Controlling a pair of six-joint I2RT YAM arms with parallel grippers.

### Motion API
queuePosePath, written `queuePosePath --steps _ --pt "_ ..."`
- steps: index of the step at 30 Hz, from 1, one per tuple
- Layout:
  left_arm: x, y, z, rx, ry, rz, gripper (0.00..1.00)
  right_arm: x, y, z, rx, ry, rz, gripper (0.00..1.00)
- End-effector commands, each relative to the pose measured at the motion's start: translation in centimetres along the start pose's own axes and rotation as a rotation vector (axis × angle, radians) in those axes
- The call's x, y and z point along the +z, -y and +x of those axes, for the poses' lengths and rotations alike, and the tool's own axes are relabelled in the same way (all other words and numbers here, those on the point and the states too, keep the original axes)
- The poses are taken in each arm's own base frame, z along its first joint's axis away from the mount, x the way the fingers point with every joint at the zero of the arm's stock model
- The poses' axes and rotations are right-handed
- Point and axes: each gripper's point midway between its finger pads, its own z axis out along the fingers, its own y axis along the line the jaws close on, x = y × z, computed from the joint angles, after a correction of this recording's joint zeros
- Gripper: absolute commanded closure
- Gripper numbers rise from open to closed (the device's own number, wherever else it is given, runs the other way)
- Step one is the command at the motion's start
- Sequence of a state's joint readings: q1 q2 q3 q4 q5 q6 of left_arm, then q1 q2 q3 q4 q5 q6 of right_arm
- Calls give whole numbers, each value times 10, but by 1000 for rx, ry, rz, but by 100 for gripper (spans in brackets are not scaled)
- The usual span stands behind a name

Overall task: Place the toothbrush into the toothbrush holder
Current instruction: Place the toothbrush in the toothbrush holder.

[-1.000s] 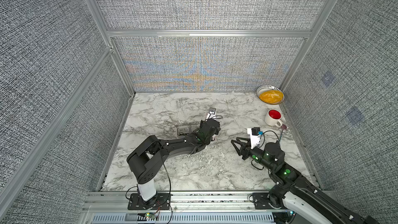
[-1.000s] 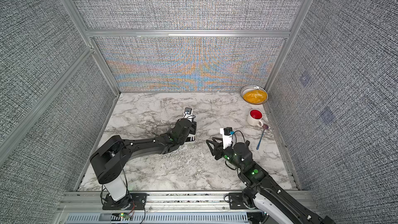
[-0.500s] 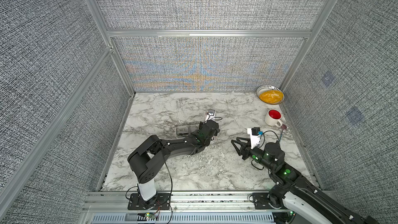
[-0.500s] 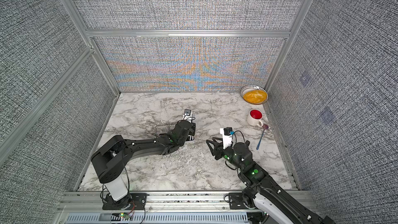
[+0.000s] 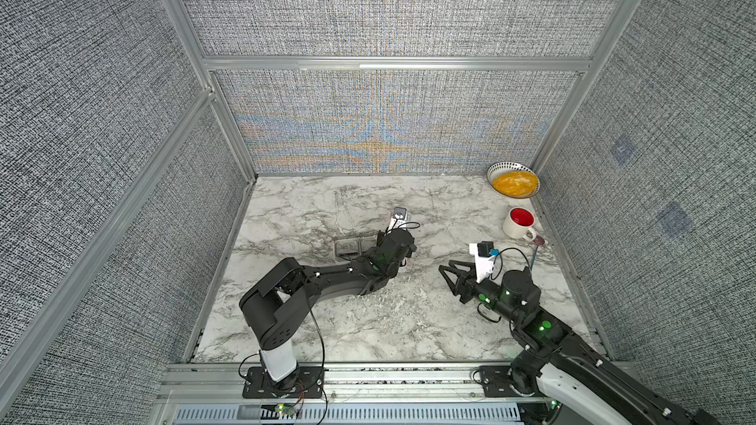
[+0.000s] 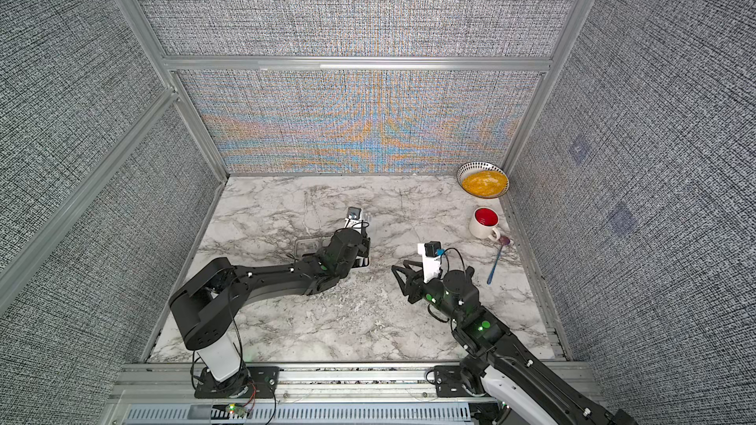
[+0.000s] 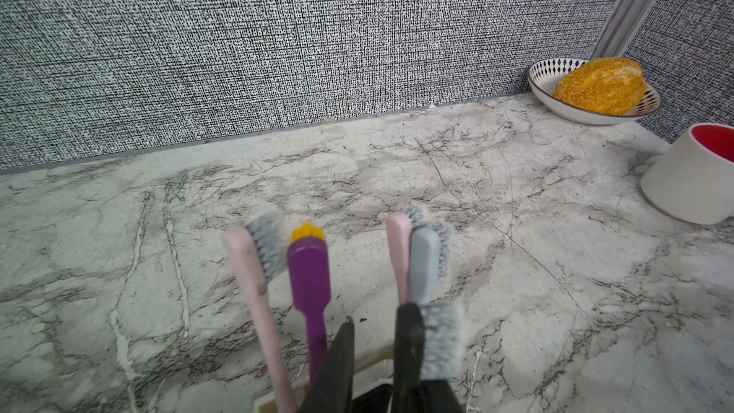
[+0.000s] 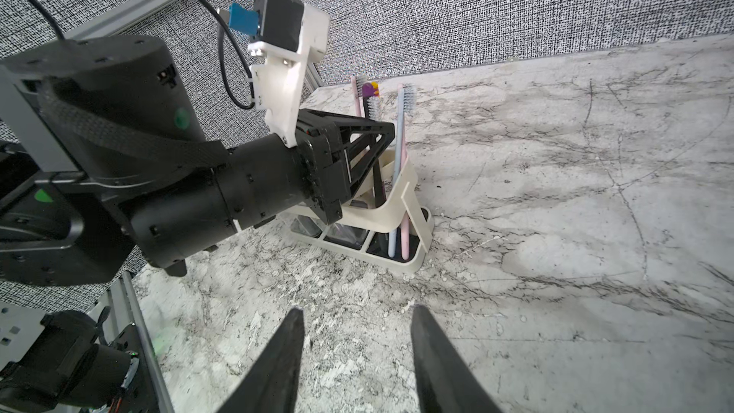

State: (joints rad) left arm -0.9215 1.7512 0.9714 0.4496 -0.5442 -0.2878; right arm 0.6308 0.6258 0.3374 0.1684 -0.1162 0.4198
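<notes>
The toothbrush holder (image 8: 401, 262) is a cream caddy standing mid-table, also seen in both top views (image 5: 347, 247) (image 6: 307, 246). Pink, purple and blue brushes stand upright in it. A black toothbrush (image 7: 409, 335) with grey bristles stands in it too, its handle (image 8: 376, 188) running down inside. My left gripper (image 7: 375, 337) (image 8: 381, 133) hovers over the holder with its jaws slightly open. One finger stands clear of the black toothbrush, which rests by the other finger. My right gripper (image 8: 357, 309) (image 5: 448, 275) is open and empty, well above the marble to the right of the holder.
A white mug with a red inside (image 5: 518, 224) and a patterned bowl holding an orange lump (image 5: 513, 183) stand at the back right. A blue-handled utensil (image 6: 497, 261) lies along the right wall. Fabric walls close in three sides.
My left gripper's jaws have parted from shut, leaving the black toothbrush standing in the holder; its wrist dropped slightly. My right arm has not moved.
</notes>
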Motion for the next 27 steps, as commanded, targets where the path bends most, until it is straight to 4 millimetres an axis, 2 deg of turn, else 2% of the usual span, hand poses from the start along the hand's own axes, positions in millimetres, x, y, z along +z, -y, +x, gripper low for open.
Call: queuePosePath --steps 1,6,16,23,27 --pt "-4 -2 -8 4 15 -7 70 0 -3 -8 -15 24 -7 53" --pt "-8 -3 -16 23 5 -10 65 0 -3 -9 -16 24 -8 53" --pt "-30 -12 -36 23 10 -22 45 -1 -5 -11 -18 31 -10 53" --pt "-60 -26 -62 6 42 -24 33 -3 -1 -14 -15 49 9 51" --pt "-78 -36 -76 -6 61 -32 32 -3 0 -19 -20 67 23 47"
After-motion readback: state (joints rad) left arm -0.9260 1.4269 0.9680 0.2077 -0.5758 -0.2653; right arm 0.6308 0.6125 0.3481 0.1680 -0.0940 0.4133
